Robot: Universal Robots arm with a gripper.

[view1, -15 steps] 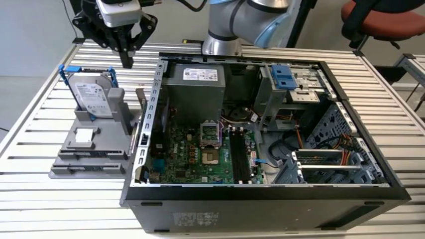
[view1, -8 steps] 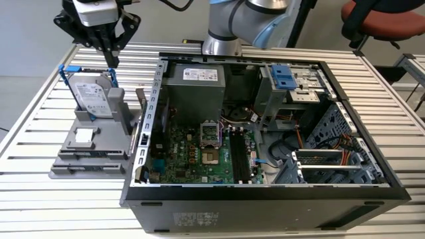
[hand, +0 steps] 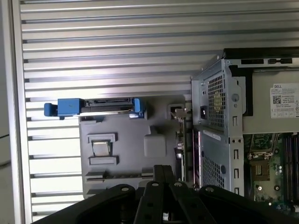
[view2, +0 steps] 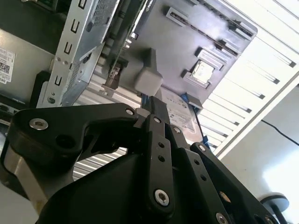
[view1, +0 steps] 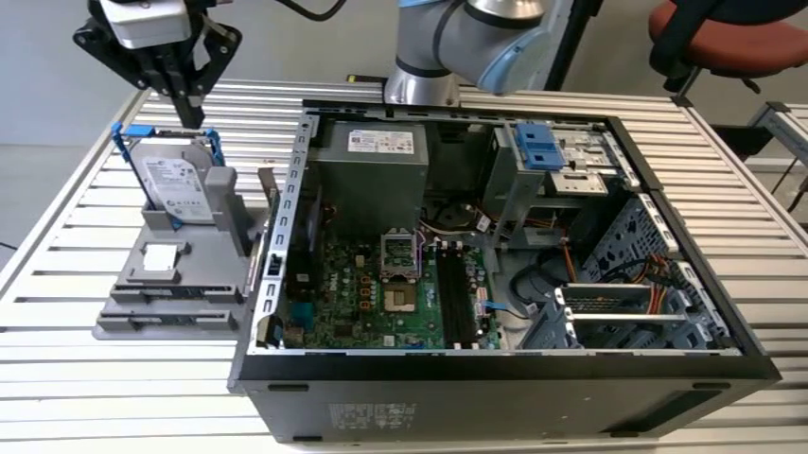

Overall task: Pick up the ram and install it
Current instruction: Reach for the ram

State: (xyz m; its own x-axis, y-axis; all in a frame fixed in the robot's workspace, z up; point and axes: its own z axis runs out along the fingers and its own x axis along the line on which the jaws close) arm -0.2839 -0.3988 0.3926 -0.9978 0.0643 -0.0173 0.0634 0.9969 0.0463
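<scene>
- Above the far end of the grey plastic parts holder [view1: 212, 253], the black two-finger gripper [view1: 189, 113] hangs over the silver hard drive in its blue frame [view1: 174, 184]. Its fingers look pressed together, with nothing between them.
- In the clip slots at the holder's near end, the long, thin dark circuit-board stick, the ram [view1: 269, 203], stands on its long edge. In the first wrist view the ram [hand: 179, 144] shows as a narrow strip across the lower part of the holder.
- By my reading the pick-up is in its approach stage. The gripper is still well away from the ram, and the ram sits in the holder, so installing is not yet begun.
- A grasp looks to call for parted fingers, a shift toward the holder's near end, and jaws set square across the ram's two flat faces.
- The ram's long axis lies level, running from left to right in the exterior view. That is roughly square to the case's left wall and to the black memory slots [view1: 452, 288] on the green motherboard [view1: 354, 284].
- Its thin top edge faces up; which end is which I cannot tell.
</scene>
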